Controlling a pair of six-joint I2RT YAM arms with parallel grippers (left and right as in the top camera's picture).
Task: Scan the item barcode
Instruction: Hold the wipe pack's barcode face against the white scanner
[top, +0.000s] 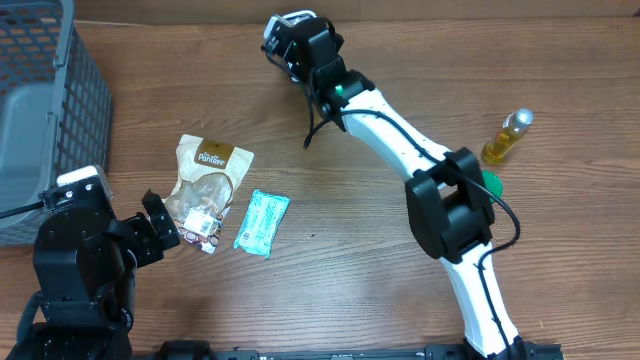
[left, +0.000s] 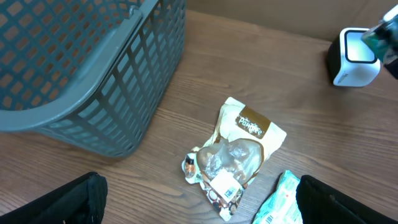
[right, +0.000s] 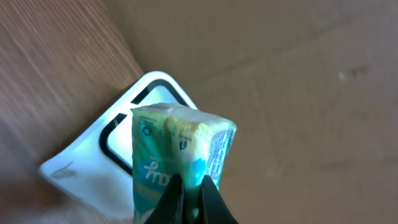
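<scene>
Now, right gripper (right: 189, 198): clamped on a green tissue pack (right: 180, 146)
Pack position: between its pinched fingers, just before the white scanner (right: 78, 167) window
Left gripper (top: 158, 222): jaws wide apart, snack pouch (top: 205, 185) just ahead

Bright, even light from above, faint soft shadows on the table (top: 330, 260), white glare on the scanner (left: 354, 59) face, pack (right: 174, 149) before the scanner slightly blurred, wall (right: 298, 74) behind the scanner soft

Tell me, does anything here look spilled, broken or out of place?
Nothing stands out: the snack pouch and teal packet lie flat on the table, and the right gripper holds a green packet up to the white scanner.
</scene>
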